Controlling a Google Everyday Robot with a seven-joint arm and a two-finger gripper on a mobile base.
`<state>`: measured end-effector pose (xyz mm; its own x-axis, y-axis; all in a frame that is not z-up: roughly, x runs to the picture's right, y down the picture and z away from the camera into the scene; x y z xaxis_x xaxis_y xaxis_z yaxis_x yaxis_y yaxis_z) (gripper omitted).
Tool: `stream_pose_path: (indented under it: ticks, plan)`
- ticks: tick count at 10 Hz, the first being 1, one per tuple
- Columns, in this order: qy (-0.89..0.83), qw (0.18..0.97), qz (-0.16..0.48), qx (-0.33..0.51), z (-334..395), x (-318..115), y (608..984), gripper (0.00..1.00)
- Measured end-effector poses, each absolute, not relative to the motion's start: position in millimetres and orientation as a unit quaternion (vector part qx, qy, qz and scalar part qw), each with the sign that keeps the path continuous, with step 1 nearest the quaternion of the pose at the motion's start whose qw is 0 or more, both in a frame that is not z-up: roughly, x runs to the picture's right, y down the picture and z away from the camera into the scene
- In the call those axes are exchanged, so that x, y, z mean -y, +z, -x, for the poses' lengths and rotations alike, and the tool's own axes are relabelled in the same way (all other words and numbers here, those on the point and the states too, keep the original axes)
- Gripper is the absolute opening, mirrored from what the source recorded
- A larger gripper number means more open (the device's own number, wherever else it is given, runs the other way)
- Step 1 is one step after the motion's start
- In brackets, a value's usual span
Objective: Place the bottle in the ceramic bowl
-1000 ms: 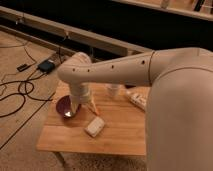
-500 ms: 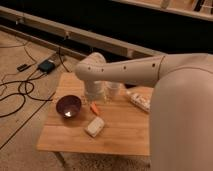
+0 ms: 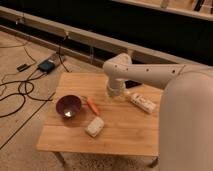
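Bottle (image 3: 141,102), whitish with a tan label, lies on its side on the right part of the wooden table (image 3: 125,135), slanting from upper left to lower right, nearer the back edge than the front. The gripper (image 3: 114,93) hangs from the bent wrist of the white arm (image 3: 150,75), which reaches in from the right of the view; it sits well above the tabletop near the left end of the bottle, and I cannot tell whether it touches it. Whether the gripper is wide or narrow, or holds anything, cannot be told, since the wrist housing covers its lower part. The ceramic bowl (image 3: 68,106), round, glossy and dark maroon, stands upright on the left part of the table, well apart from the bottle, with a small bright glint inside it. An orange carrot (image 3: 92,105) lies just beside the bowl's right rim, pointing toward the front. A flat whitish block (image 3: 94,126) lies in front of the carrot, near the front edge of the table. On the floor to the left, black cables (image 3: 20,92) curl toward a small dark box (image 3: 47,65) by the wall.
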<state>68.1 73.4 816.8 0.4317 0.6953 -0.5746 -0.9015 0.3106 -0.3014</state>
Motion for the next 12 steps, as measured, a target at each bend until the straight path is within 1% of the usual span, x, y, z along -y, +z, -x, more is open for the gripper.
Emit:
stream_pose_path:
  ticks: [2, 4, 6, 9, 12]
  plan:
    - [0.480, 0.805, 0.311, -0.159, -91, -67, 833, 0.65]
    - [0.466, 0.810, 0.315, -0.168, -123, -61, 852, 0.65]
    - [0.458, 0.814, 0.304, -0.188, -152, -54, 869, 0.65]
    - [0.451, 0.820, 0.285, -0.209, -174, -49, 894, 0.65]
    - [0.451, 0.816, 0.282, -0.228, -190, -56, 915, 0.65]
